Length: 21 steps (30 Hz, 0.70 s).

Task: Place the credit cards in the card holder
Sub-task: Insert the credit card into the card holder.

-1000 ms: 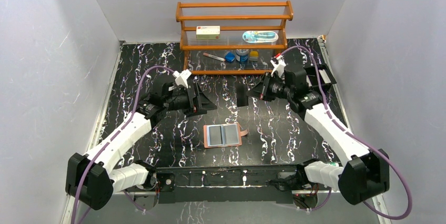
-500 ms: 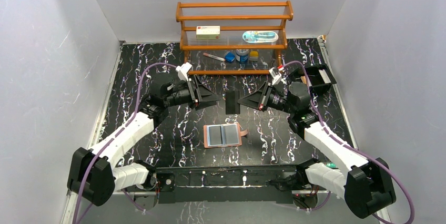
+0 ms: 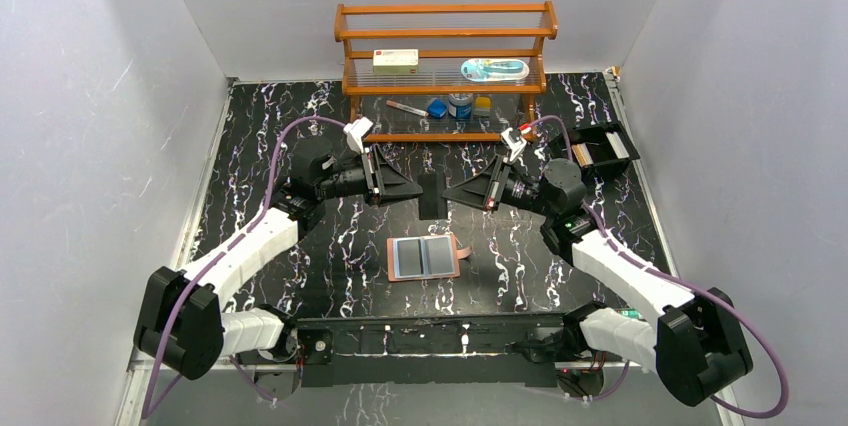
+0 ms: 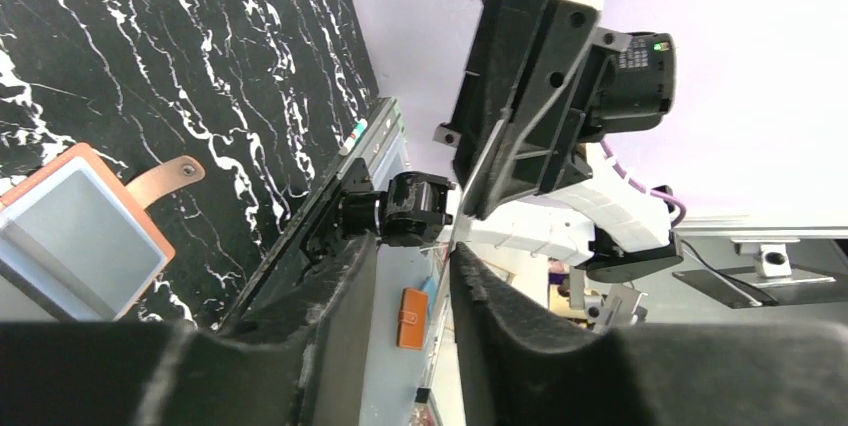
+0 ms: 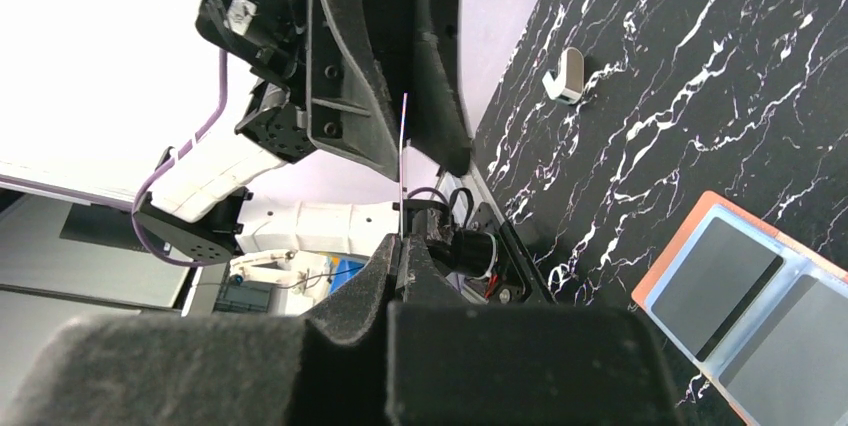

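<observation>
**Right tool** [image 3: 447,194]: the jaws are fully closed on one credit card [image 5: 402,166], pinched at its near edge. The card is held clear of the worktop [image 3: 240,106] and projects toward the opposite arm. From above it reads as a small dark rectangle between the two tools. In both wrist views it shows only as a thin pale line (seen edge-on).

**Left tool** [image 3: 418,189]: the jaws are partly open, with one finger on either side of the card's free edge. The left wrist view shows a clear gap between the fingers [image 4: 520,336], and the card's edge lies close to one inner face. Contact cannot be confirmed, and no grip is evident.

**Card holder** [image 3: 425,257]: it lies opened flat on the worktop at mid-width, nearer the arm bases than the two tools and well apart from the held card. The bluish-grey sleeves face up and the snap tab sticks out on the right side. Each sleeve shows a grey panel. Whether these are cards cannot be told.

**Surroundings:** a black tray [image 3: 600,141] sits at the right rear of the worktop, and its contents are too small to identify. A wooden rack [image 3: 445,36] stands against the back wall and carries several small articles, among them a white box [image 3: 395,59] on its middle shelf.
</observation>
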Motion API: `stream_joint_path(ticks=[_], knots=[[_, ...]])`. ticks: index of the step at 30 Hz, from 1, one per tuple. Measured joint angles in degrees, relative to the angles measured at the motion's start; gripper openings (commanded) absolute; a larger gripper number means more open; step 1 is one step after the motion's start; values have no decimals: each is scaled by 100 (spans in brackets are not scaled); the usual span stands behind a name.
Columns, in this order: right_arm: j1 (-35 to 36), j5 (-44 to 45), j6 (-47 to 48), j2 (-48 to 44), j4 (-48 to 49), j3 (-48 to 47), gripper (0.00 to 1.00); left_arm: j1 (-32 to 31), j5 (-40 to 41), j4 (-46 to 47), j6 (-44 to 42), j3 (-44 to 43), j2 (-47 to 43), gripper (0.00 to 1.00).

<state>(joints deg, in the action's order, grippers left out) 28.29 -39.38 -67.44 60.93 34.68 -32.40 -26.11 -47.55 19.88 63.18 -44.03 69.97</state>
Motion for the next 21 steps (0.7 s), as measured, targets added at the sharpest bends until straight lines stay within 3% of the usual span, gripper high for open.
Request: stream_joint_path(ticks=[5,8,14,21], knots=[[81,17,-35,195,44,87,0,-28,-76,79,4,0,7,0],[105,15,-59,297,79,136,4,-33,-107,66,-52,0,7,0],[116,48,162,348,-254,136,37,-33,-90,-293,-323,0,13,0],[136,723,1178,278,-1794,122,48,-37,205,-1132,-903,7,153,0]])
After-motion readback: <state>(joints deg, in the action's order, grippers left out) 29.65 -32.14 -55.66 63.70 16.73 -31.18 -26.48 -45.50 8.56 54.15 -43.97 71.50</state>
